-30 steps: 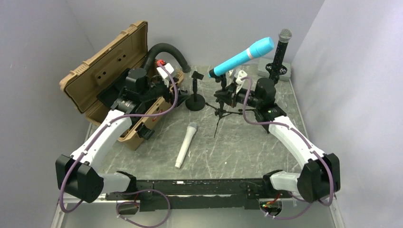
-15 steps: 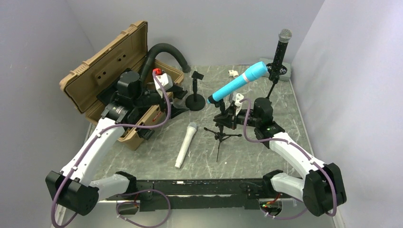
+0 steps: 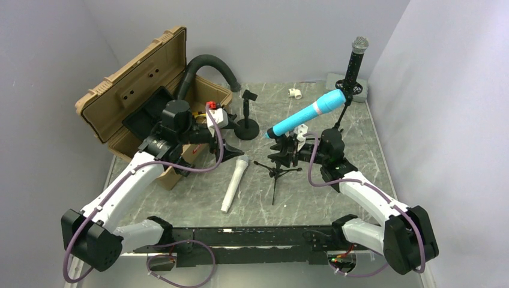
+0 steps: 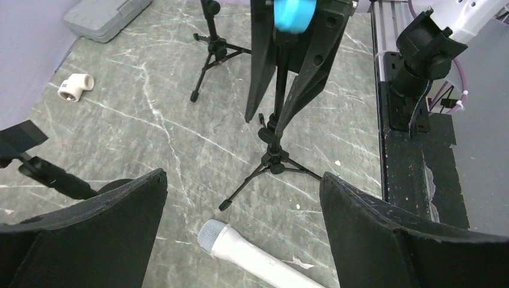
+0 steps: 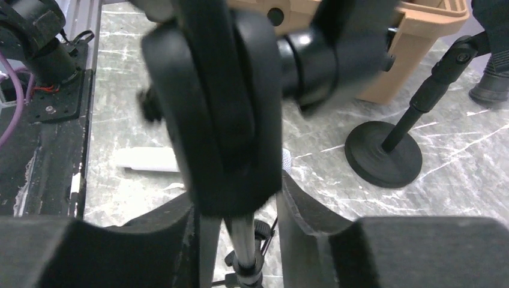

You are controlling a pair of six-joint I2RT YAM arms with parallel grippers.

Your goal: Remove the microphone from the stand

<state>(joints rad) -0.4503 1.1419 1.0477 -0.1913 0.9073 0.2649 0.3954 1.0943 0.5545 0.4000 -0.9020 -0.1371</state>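
A blue microphone (image 3: 306, 114) sits tilted in the clip of a black tripod stand (image 3: 277, 171) at the table's middle. My right gripper (image 3: 288, 149) is opening around the stand just below the clip. In the right wrist view the clip (image 5: 222, 120) and pole (image 5: 243, 240) fill the gap of that gripper (image 5: 237, 204). My left gripper (image 3: 231, 147) is open and empty, left of the stand and above a white microphone (image 3: 234, 183) lying on the table. The left wrist view shows this gripper (image 4: 243, 240), the white microphone (image 4: 252, 258), the stand (image 4: 275, 150) and the blue microphone's end (image 4: 292, 13).
An open tan case (image 3: 138, 90) and a black hose (image 3: 207, 63) stand at the back left. A round-base stand (image 3: 246, 123) is behind the left gripper. A black microphone on its own stand (image 3: 354, 66) and a white pipe elbow (image 3: 294, 92) are at the back right.
My right gripper has brought the stand with the blue microphone nearer, and the microphone now tilts lower. My left gripper has moved toward the table's front, to above the white microphone.
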